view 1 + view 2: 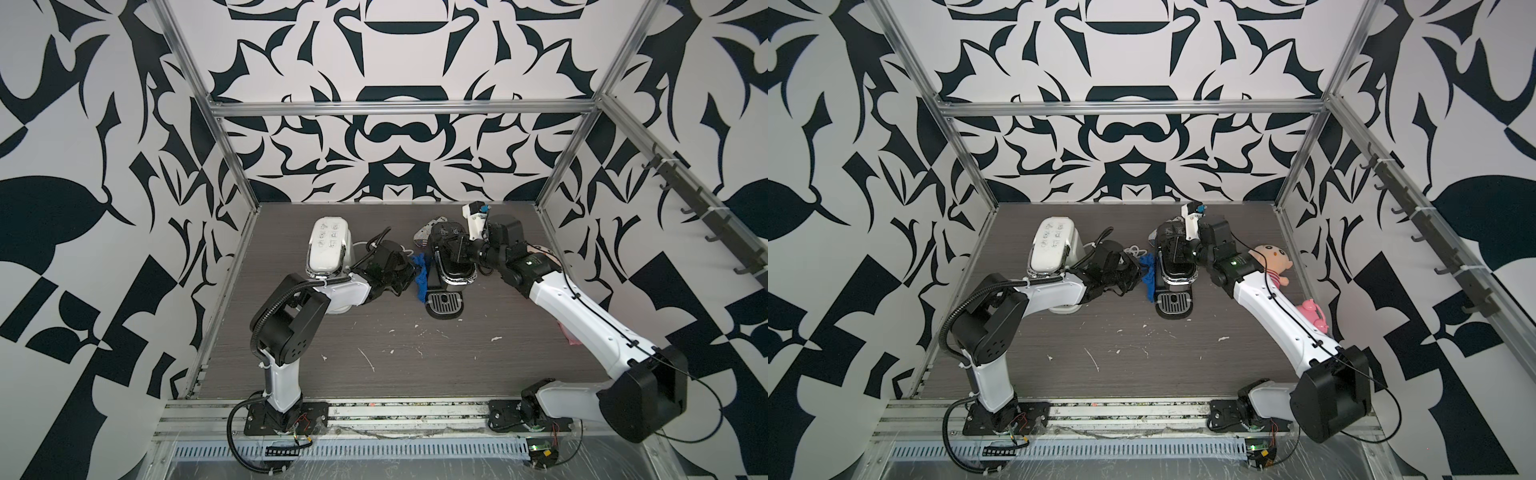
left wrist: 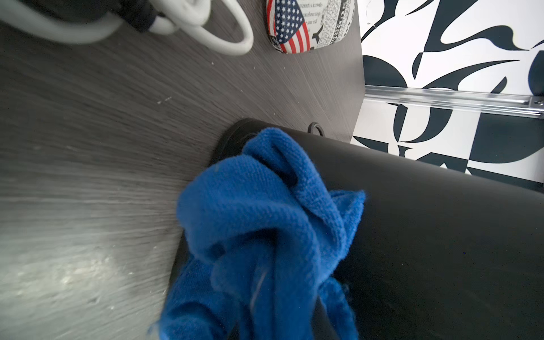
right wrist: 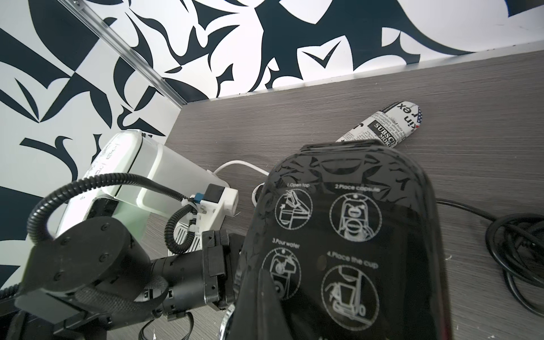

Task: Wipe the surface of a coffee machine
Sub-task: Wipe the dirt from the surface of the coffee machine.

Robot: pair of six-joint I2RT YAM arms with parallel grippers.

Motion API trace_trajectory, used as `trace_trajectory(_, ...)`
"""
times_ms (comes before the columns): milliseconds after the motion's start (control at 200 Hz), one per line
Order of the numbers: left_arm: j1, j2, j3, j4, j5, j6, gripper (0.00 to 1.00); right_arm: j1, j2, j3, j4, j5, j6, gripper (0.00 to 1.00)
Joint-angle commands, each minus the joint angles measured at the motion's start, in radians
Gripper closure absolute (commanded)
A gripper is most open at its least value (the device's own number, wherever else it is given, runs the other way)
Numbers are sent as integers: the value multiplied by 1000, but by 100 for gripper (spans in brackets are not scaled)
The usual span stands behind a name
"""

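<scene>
Coffee machine: The black coffee machine (image 1: 453, 266) stands near the back of the table (image 1: 374, 353), about in the middle. Its drip tray (image 1: 444, 300) points to the front.
Cloth: The blue cloth (image 2: 265, 212) is bunched up. It touches the side of the machine that faces your left arm.
Left hand: Your left gripper (image 1: 409, 272) is pinching the blue cloth.
Right hand: Your right gripper (image 1: 453, 249) is pressed together with nothing in it. It sits on the machine's shiny top. It looks like it is there to hold the machine steady.
Step now: You seem to be wiping the side wall.
Do it well: Push the cloth softly into the wall, then slide it in long, slow strokes. Go from the top down to the foot, then from the back to the front.
Grip: Do not let go of the cloth. Only a small lump of it touches the wall, so go over each strip more than once.
Steady hand: Press down lightly on top, so the machine does not slide or tip.
Watch out: The white coffee machine (image 1: 328, 249) and a white cord (image 2: 223, 38) are close beside your left arm. Keep your strokes short enough to miss them.
Not clear: You cannot tell how much of the machine is clean.
</scene>
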State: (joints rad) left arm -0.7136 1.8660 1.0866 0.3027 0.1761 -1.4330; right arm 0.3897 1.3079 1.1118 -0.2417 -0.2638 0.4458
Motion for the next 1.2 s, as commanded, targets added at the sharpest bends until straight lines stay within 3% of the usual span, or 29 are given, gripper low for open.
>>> trace_trajectory(0, -16, 11, 3, 18, 54, -29, 100, 1, 45, -48, -237, 11, 10, 100)
trace_trajectory(250, 15, -86, 86, -97, 42, 50, 100, 1, 16, 65, -329, 18, 7, 100)
trace_trajectory(480, 15, -99, 112, -118, 42, 62, 100, 0, -34, 176, -445, 162, -69, 97)
trace_trajectory(805, 14, -55, 23, -37, 59, 0, 100, 0, -20, 25, -423, 146, -75, 98)
trace_trajectory(1195, -1, -110, 137, -71, 37, 21, 100, 3, -70, -89, -350, 62, -17, 100)
